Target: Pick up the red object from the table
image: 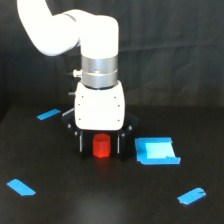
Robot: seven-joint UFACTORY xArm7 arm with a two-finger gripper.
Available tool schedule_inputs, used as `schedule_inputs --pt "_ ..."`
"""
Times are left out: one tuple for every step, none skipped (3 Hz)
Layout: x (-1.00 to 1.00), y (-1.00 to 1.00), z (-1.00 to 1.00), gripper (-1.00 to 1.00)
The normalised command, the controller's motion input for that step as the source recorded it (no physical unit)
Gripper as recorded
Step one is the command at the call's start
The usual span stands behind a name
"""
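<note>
The red object (101, 145) is a small red-orange hexagonal block standing upright on the black table (100, 195). My gripper (99, 149) hangs straight down from the white arm, with one dark finger (80, 143) on each side of the block. The jaws are open: a narrow gap shows between each finger and the block, so they are around it and apart from it. The fingertips reach nearly to the table surface. The block's top sits just under the white gripper body.
A blue square patch (157, 151) lies just to the exterior view's right of the gripper. Blue tape strips lie at the back left (48, 114), front left (21, 187) and front right (192, 196). A dark curtain hangs behind.
</note>
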Motion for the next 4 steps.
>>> schedule_inputs --pt "-0.1 0.08 -0.07 -0.02" --pt "-0.11 0.01 -0.09 -0.15" --pt "-0.14 0.01 -0.26 0.1" --pt "0.01 -0.01 -0.14 0.18"
